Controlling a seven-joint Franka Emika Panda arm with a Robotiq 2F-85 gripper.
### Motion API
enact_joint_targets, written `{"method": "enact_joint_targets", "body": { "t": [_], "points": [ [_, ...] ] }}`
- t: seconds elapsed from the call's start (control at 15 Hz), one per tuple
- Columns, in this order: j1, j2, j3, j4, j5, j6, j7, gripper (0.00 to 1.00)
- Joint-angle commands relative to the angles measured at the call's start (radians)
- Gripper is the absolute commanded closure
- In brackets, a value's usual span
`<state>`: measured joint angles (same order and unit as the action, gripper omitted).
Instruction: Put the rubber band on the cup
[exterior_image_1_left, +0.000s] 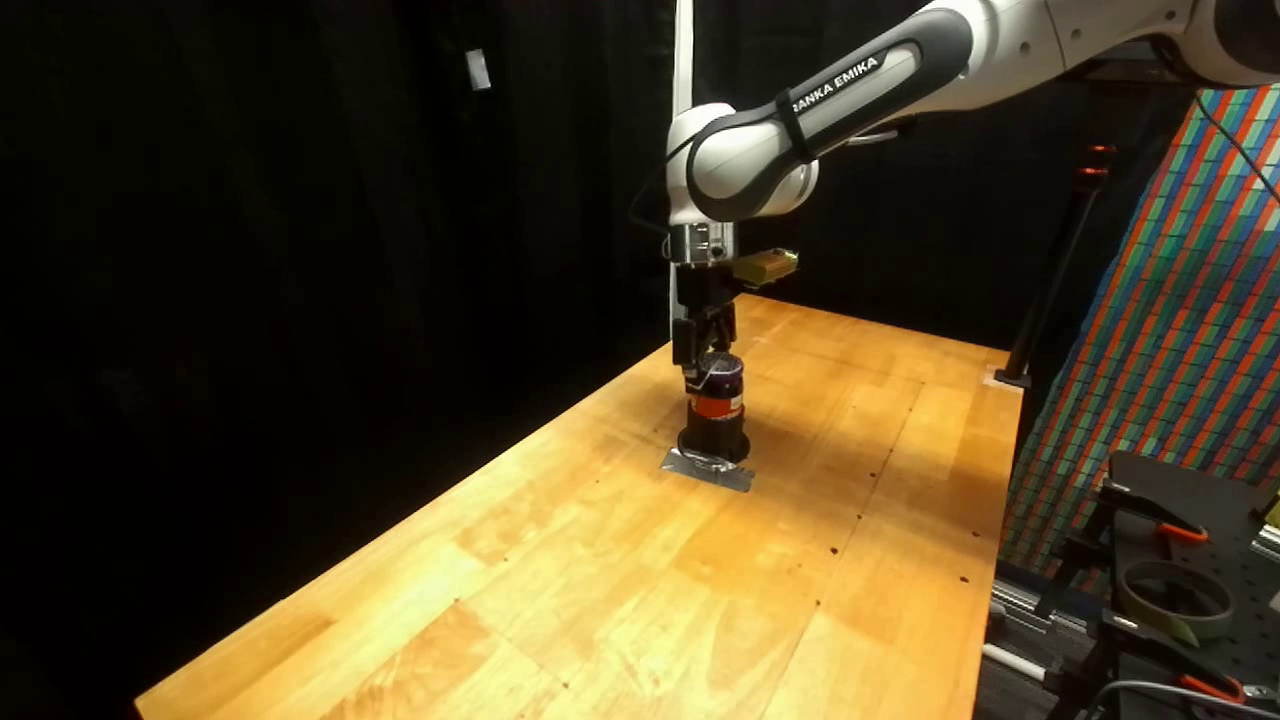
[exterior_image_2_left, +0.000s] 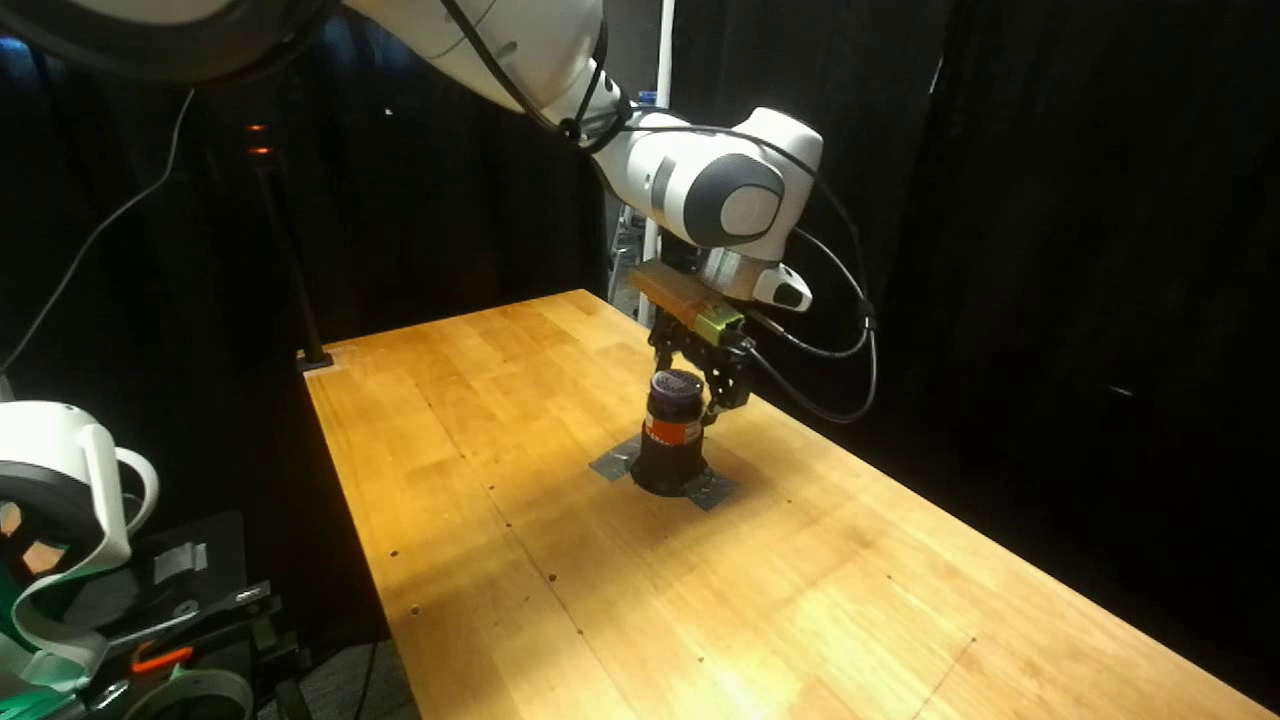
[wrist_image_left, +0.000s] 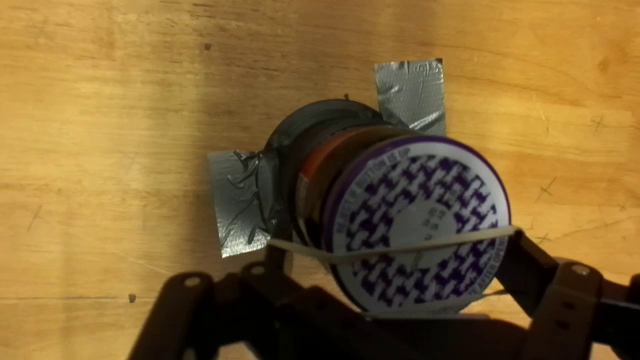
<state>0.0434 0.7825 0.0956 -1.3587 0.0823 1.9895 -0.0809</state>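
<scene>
The cup (exterior_image_1_left: 716, 407) is a short dark cylinder with an orange-red stripe and a purple-and-white patterned lid. It stands upright on the table in both exterior views (exterior_image_2_left: 670, 432), and its lid fills the middle of the wrist view (wrist_image_left: 425, 200). My gripper (wrist_image_left: 397, 239) is open, with one fingertip on each side of the lid. The pale rubber band (wrist_image_left: 422, 246) is stretched between the fingertips and crosses over the lid, bending at the lid's left rim. A second, fainter strand runs across the lid's lower part. The gripper also shows just above the cup in both exterior views (exterior_image_1_left: 708, 360) (exterior_image_2_left: 688, 384).
Grey tape strips (wrist_image_left: 412, 95) hold the cup's dark base to the wooden table (exterior_image_1_left: 600, 590). A black pole (exterior_image_2_left: 300, 290) stands at a table corner. A dark side cart (exterior_image_1_left: 1180, 500) with clamps and a tape roll (exterior_image_1_left: 1175, 600) stands beside the table. Dark curtains hang behind.
</scene>
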Motion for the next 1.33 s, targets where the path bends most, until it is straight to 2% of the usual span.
{"method": "enact_joint_targets", "body": {
  "t": [0.0, 0.4, 0.67, 0.8, 1.07, 1.27],
  "points": [
    [0.004, 0.007, -0.002, -0.007, 0.019, 0.065, 0.027, 0.00],
    [0.014, 0.018, -0.011, -0.002, 0.006, 0.073, 0.063, 0.00],
    [0.040, 0.016, -0.035, -0.023, -0.014, 0.197, 0.119, 0.00],
    [0.045, 0.016, -0.039, -0.033, -0.013, 0.222, 0.133, 0.00],
    [0.032, -0.010, -0.027, -0.075, -0.003, 0.164, 0.110, 0.00],
    [0.024, -0.055, -0.026, -0.138, 0.001, 0.172, 0.101, 0.00]
  ]
}}
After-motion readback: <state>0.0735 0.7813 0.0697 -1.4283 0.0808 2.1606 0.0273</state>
